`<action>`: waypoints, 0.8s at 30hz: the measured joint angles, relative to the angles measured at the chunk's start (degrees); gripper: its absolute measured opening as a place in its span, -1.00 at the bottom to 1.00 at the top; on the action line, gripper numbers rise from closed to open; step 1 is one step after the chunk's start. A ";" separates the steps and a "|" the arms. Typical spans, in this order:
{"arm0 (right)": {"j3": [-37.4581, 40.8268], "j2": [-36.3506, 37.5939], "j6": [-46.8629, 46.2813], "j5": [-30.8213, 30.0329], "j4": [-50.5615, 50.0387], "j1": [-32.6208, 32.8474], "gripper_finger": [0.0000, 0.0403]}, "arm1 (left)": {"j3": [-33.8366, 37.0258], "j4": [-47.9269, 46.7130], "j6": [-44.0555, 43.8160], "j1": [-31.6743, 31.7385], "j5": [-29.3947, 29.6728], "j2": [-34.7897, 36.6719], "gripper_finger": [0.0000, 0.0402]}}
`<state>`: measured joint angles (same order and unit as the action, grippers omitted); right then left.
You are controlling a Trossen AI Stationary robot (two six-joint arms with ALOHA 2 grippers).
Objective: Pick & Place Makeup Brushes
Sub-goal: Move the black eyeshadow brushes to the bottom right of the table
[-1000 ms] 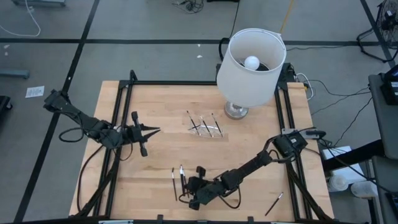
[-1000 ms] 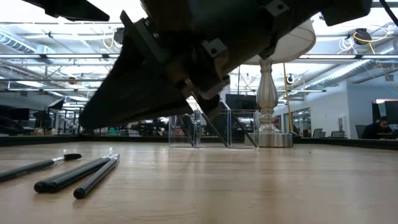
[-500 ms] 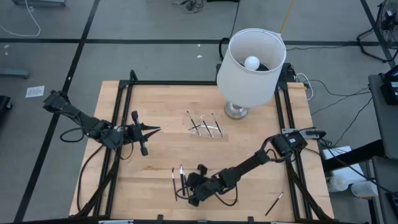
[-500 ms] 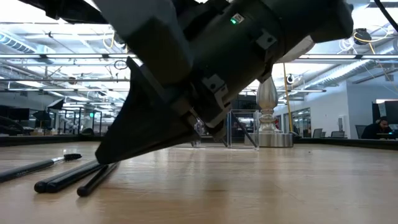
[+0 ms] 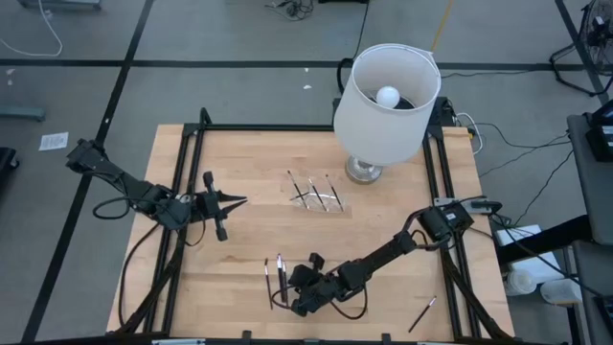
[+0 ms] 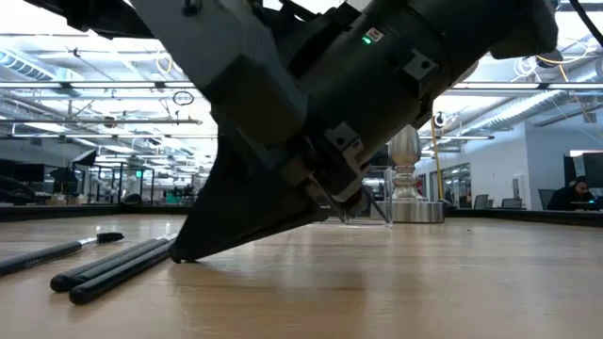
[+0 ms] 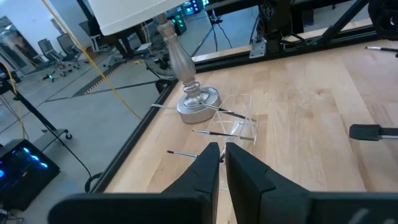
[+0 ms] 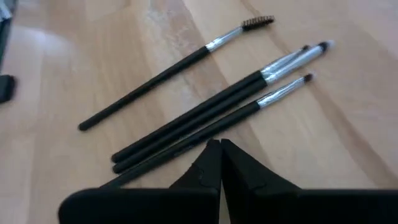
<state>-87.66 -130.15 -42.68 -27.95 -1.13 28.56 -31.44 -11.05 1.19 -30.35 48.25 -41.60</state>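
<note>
The pale wooden surface [image 5: 239, 249], framed by black rails, stands on a grey floor [image 5: 192, 86] strewn with cables, with a white-shaded lamp [image 5: 386, 91] at its upper right. The thin black makeup brushes [image 8: 205, 109] lie at lower centre in the high view, others in a clear holder [image 5: 318, 195] mid-frame. The right tool [image 5: 292, 305], pressed shut and empty, touches down beside them; the left tool [image 5: 239, 200], nearly closed and empty, waits at left.

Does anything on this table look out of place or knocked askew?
One makeup brush lies alone near the table's front right corner, far from the brushes bunched by the right gripper. More brushes lean in a clear holder by the lamp. Nothing looks spilled or broken.
</note>
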 joint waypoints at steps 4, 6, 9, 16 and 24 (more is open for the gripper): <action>0.22 1.34 1.83 -4.16 -1.10 0.13 -1.00 | 0.00 -0.46 0.17 0.00 0.02 -0.02 -0.81; 0.22 2.10 2.41 -6.50 -0.39 0.30 -1.00 | 0.00 -0.72 0.17 0.00 0.01 -0.02 -0.81; 0.17 3.21 4.13 -9.38 2.24 1.25 -1.00 | 0.00 -0.80 -0.16 0.00 0.02 -0.02 -0.81; 0.13 3.23 7.00 -4.78 9.11 1.34 -1.00 | 0.00 -0.74 -1.18 0.00 0.02 0.00 -0.81; 0.13 3.19 3.74 -1.62 5.09 1.24 -1.00 | 0.00 -0.74 -1.11 0.00 0.02 0.00 -0.81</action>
<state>-87.53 -126.96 -38.94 -29.57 3.96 29.80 -31.44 -11.79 0.08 -30.35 48.27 -41.60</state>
